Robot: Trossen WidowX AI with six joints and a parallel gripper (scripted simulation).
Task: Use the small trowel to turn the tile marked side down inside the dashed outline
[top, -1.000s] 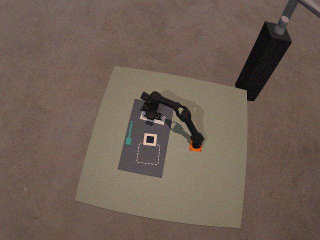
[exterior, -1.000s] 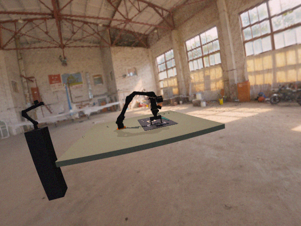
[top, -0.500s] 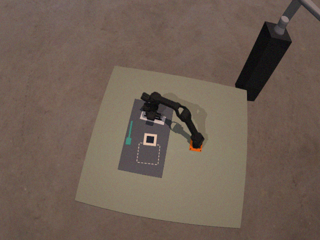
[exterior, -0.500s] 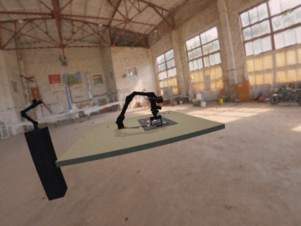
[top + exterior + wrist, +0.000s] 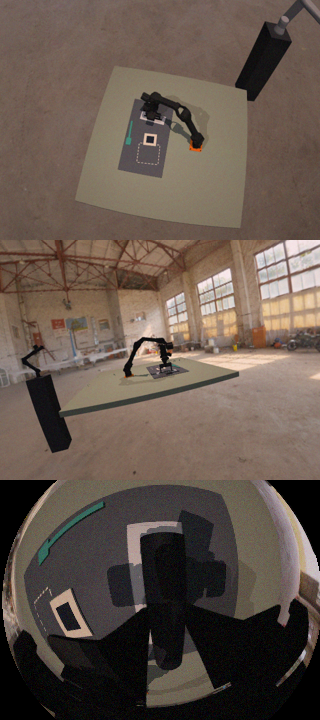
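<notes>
My gripper point(image 5: 152, 117) point(image 5: 165, 367) point(image 5: 164, 610) is down at the far end of the dark grey mat point(image 5: 129, 162) point(image 5: 100, 554). It is shut on a dark bar-shaped handle, the trowel's, which is raised over its white blade point(image 5: 161, 121) point(image 5: 136, 540). A dark shadow point(image 5: 149, 124) sticks out past the blade toward the tile. The tile point(image 5: 150, 139) point(image 5: 67, 615) lies flat with a cream border and a dark square facing up. It touches the far edge of the dashed outline point(image 5: 147, 163), mostly outside it.
A teal long-handled tool point(image 5: 130, 131) point(image 5: 70, 527) lies along the mat's left edge. The arm's orange base point(image 5: 195, 148) point(image 5: 127, 376) stands right of the mat on the olive table point(image 5: 206, 167) point(image 5: 129, 392). A black post point(image 5: 263, 59) point(image 5: 47, 407) stands off the table's corner.
</notes>
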